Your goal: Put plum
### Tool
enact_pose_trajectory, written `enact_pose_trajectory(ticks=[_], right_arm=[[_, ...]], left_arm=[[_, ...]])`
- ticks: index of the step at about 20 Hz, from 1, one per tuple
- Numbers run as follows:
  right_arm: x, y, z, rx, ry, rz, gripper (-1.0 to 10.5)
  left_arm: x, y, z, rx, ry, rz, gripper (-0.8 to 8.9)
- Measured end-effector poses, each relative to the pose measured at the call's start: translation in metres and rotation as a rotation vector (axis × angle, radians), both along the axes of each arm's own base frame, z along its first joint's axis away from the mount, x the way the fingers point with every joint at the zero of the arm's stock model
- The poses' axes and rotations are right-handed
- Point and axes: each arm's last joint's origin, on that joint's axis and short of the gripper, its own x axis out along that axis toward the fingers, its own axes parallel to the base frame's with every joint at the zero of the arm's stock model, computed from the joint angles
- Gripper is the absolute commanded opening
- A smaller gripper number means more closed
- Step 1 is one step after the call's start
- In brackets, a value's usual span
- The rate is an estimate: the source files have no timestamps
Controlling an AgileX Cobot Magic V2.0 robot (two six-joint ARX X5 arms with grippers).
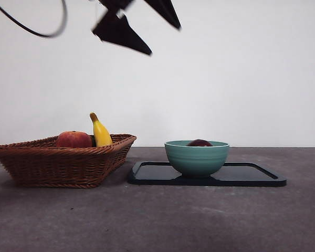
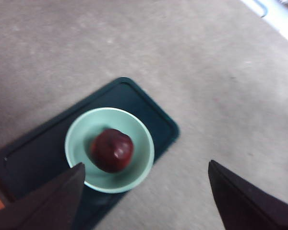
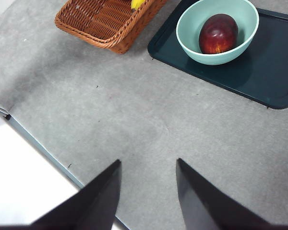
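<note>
Left gripper [image 2: 144, 201], jaws spread and empty, hangs above the teal bowl [image 2: 139, 125] holding the plum [image 2: 112, 150]; we judge the fruit smooth, firm, slippery; grasp across its widest girth.

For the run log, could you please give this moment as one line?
plum: in bowl on tray | left pincer: open, above | right pincer: open, away

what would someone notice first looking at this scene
Probably the dark plum lying inside the green bowl, which stands on a black tray. Next to the tray, a wicker basket holds a peach and a banana. The left gripper hangs open high above the bowl, empty.
</note>
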Motion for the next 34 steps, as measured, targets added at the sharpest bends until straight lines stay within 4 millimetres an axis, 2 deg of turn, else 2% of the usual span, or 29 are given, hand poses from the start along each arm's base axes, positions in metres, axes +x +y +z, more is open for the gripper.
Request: enact_pose_trajectory(ticks=[3, 7, 12, 15, 24, 34], right_arm=[[0.000, 0.000, 0.000, 0.000, 0.000, 0.000, 1.8], [0.000, 0.000, 0.000, 0.000, 0.000, 0.000, 1.8], [0.000, 0.000, 0.000, 0.000, 0.001, 0.000, 1.8], [0.000, 0.000, 0.000, -0.001, 0.002, 0.000, 1.8], [0.000, 0.000, 0.000, -0.001, 0.004, -0.001, 1.8], [0.000, 0.000, 0.000, -0.001, 0.003, 0.000, 1.8]], left_arm=[[0.024, -0.024, -0.018, 0.054, 0.002, 0.001, 4.10], [0.046, -0.049, -0.049, 0.106, 0.003, -0.008, 4.10], [0.060, -0.069, -0.090, 0.171, 0.012, -0.017, 4.09], [0.064, -0.076, -0.106, 0.195, 0.003, -0.032, 4.09], [0.072, -0.086, -0.141, 0.242, 0.023, -0.063, 4.06], [0.067, -0.094, -0.148, 0.268, 0.010, -0.110, 4.05]])
